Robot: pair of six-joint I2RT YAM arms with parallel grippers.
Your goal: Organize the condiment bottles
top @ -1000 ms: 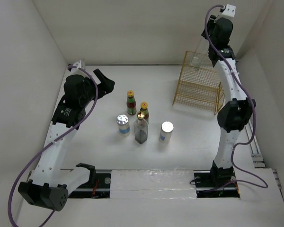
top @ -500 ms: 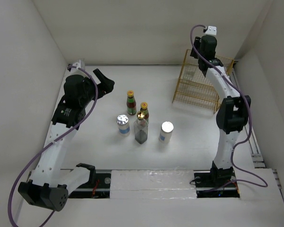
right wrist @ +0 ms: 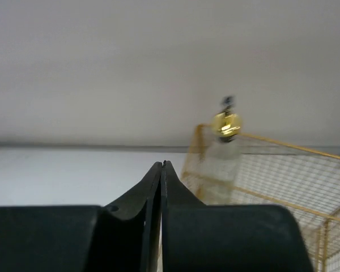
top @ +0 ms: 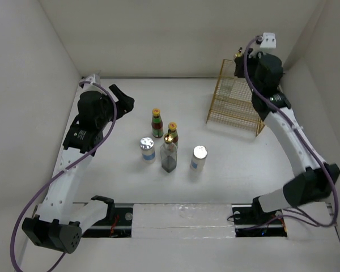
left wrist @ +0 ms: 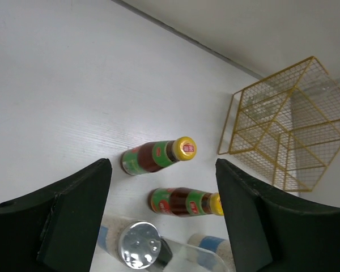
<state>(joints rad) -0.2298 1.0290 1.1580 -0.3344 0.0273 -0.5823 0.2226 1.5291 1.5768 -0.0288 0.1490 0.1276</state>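
Five condiment bottles stand mid-table: two red sauce bottles (top: 157, 123) (top: 172, 133), a clear gold-capped bottle (top: 169, 154), and two silver-topped shakers (top: 148, 148) (top: 199, 158). My left gripper (top: 123, 97) is open and empty, up and to their left. In its wrist view the left gripper (left wrist: 161, 168) frames both red bottles (left wrist: 156, 156) (left wrist: 184, 202) and a shaker top (left wrist: 139, 245). My right gripper (right wrist: 162, 165) is shut and empty near the rack's back corner. The second clear gold-capped bottle (right wrist: 225, 148) stands on the gold wire rack (right wrist: 272, 187), blurred.
The gold wire rack (top: 238, 105) stands at the back right against the wall; it also shows in the left wrist view (left wrist: 283, 130). White walls close in the table on the left, back and right. The arm bases sit at the near edge.
My right arm has swung: its elbow dropped out to the right and the wrist moved to the rack's back corner. My left arm shifted only slightly. The bottles have not moved.
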